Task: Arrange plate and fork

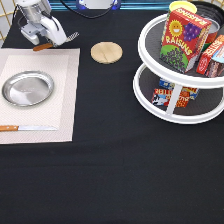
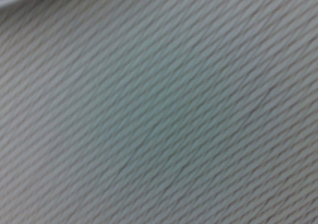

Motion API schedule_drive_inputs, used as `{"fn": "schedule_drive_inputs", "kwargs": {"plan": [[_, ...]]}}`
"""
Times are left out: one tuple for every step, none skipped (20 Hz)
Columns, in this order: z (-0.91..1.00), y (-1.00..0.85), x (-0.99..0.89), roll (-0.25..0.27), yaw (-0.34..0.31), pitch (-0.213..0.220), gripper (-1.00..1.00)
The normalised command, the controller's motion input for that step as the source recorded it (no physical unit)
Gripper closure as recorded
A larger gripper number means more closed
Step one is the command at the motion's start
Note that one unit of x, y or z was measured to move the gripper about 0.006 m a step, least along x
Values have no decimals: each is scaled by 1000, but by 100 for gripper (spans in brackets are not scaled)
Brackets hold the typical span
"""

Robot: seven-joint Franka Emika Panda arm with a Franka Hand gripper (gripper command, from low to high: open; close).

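The plate (image 1: pixel 27 88), a round shiny metal dish, lies on a pale woven placemat (image 1: pixel 65 100) at the exterior view's left. The fork (image 1: pixel 43 47) has an orange-brown handle at the placemat's top edge, and its metal tines (image 1: pixel 73 36) point toward the exterior view's right. My gripper (image 1: pixel 56 41) is at the top left, low over the placemat's top edge. It appears shut on the fork's middle. The wrist view shows only the placemat's weave (image 2: pixel 159 112) from very close.
A wooden-handled knife (image 1: pixel 25 128) lies along the placemat's bottom edge. A light-wood disc (image 1: pixel 106 52) sits on the black cloth, right of the placemat. A white two-tier turntable (image 1: pixel 172 102) with a raisins box (image 1: pixel 182 40) and other packets stands at the right.
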Motion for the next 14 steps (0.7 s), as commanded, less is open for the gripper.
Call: {"fn": "schedule_drive_inputs", "kwargs": {"plan": [[54,-491,0,0,-171,-30,100],[80,-491,0,0,-171,-24,100],[100,-497,0,0,-169,-16,100],[123,-497,6,0,-167,-11,100],[100,-469,11,0,-175,-18,100],[80,-437,6,0,-181,-15,100],[71,-403,20,9,-185,-10,100],[29,-317,80,10,-206,-23,100],[60,-197,231,8,-221,-19,100],[106,-94,400,0,-227,-15,100],[166,-60,471,0,-226,0,100],[197,-63,500,0,-221,0,100],[217,-69,537,0,-210,0,100],[231,-83,589,0,-196,9,100]]}}
